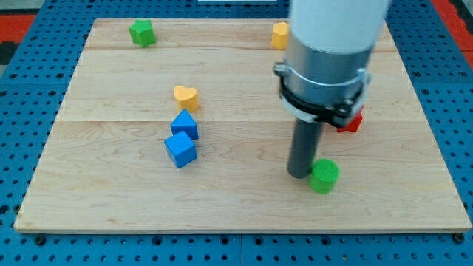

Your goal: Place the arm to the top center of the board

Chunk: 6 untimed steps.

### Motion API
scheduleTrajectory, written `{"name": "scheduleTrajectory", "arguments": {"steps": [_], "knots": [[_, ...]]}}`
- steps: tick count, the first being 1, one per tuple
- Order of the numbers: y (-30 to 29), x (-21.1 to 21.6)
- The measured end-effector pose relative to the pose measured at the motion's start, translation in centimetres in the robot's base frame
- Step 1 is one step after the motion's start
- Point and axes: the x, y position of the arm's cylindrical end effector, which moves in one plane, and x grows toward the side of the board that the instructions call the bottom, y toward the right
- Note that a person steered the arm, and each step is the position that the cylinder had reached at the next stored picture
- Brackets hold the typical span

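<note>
- Nearest the camera, at the view's bottom, runs the front edge of the wooden board (244, 225), which rests on a blue pegboard surface (22, 148).
- No pincer exists on this arm, so nothing can be released, clenched or grasping; it ends in a dark rod, and my tip (299, 176) sits low on the board's right half, touching or just beside the green cylinder (324, 176) on that block's left.
- The task's thing is the arm itself: its wide grey body (325, 66) fills the upper right of the view, while the tip stands well below the top centre it is meant to reach.
- Judging by this, the positioning step is at its start, with most of the travel left.
- The next move calls for a slide toward the view's top and slightly left, pulling away from the green cylinder without dragging it.
- A red block (352, 121) peeks out from behind the arm's collar, just right of the likely path.
- An orange block (280, 35), partly hidden by the arm, sits near the top edge right of centre; the tip should stop just left of it so as not to nudge it.
- Further left lie a yellow heart (185, 96) and a blue triangular block and a blue cube, close together.
- A green block (142, 32) sits at the top left, well apart from the route.
</note>
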Motion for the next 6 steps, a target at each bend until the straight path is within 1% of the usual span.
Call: {"name": "scheduleTrajectory", "arguments": {"steps": [1, 2, 3, 4, 5, 6], "knots": [[3.5, 1.8], [2.6, 1.9], [-5.4, -3.0], [-4.5, -11.0], [-5.0, -18.6], [-10.3, -24.9]]}}
